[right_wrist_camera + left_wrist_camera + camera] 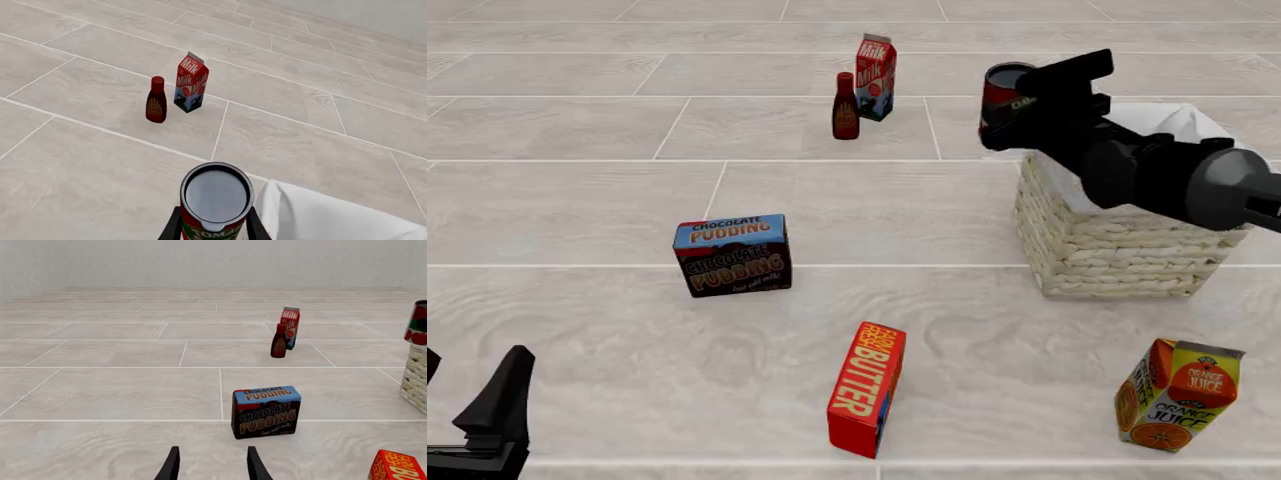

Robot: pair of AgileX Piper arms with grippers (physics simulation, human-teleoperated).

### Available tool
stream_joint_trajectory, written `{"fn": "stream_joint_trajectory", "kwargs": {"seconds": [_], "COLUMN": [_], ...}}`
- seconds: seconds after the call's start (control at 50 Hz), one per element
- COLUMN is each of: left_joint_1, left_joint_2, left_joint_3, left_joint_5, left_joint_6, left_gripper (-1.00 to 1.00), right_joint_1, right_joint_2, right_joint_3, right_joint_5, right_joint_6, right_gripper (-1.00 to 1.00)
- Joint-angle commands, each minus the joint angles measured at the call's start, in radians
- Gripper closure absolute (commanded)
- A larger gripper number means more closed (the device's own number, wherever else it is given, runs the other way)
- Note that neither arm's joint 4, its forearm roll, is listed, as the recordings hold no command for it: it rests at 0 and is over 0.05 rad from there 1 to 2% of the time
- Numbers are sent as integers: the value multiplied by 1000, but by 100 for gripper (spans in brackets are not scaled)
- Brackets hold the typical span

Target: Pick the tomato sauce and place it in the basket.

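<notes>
The tomato sauce can (1004, 98), red label with a dark metal top, is held in the air by my right gripper (1024, 105) just left of the basket's far-left rim. In the right wrist view the can (216, 202) sits between the fingers, with the white cloth lining (313, 215) beside it. The can's edge also shows in the left wrist view (417, 322). The wicker basket (1114, 250) stands at the right. My left gripper (487, 415) is open and empty at the near left; its fingers (172, 465) point at the chocolate pudding box.
A chocolate pudding box (733, 255), a red butter box (866, 388) and an orange juice carton (1177, 394) stand in the near half. A milk carton (876, 77) and a dark red bottle (846, 106) stand at the back.
</notes>
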Motion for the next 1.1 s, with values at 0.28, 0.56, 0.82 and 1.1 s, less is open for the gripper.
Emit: {"fn": "stream_joint_trajectory", "kwargs": {"seconds": [0.28, 0.56, 0.82, 1.1], "left_joint_1": [0, 0, 0, 0], "left_joint_2": [0, 0, 0, 0], "left_joint_3": [0, 0, 0, 0], "left_joint_5": [0, 0, 0, 0], "left_joint_6": [0, 0, 0, 0], "left_gripper": [-100, -100, -100, -100], "right_joint_1": [-105, -161, -202, -254], "right_joint_2": [-36, -57, -63, -48], "right_joint_3": [-15, -6, -8, 2], "right_joint_5": [9, 15, 18, 5], "right_joint_6": [14, 8, 3, -1], "right_gripper": [100, 100, 100, 100]}}
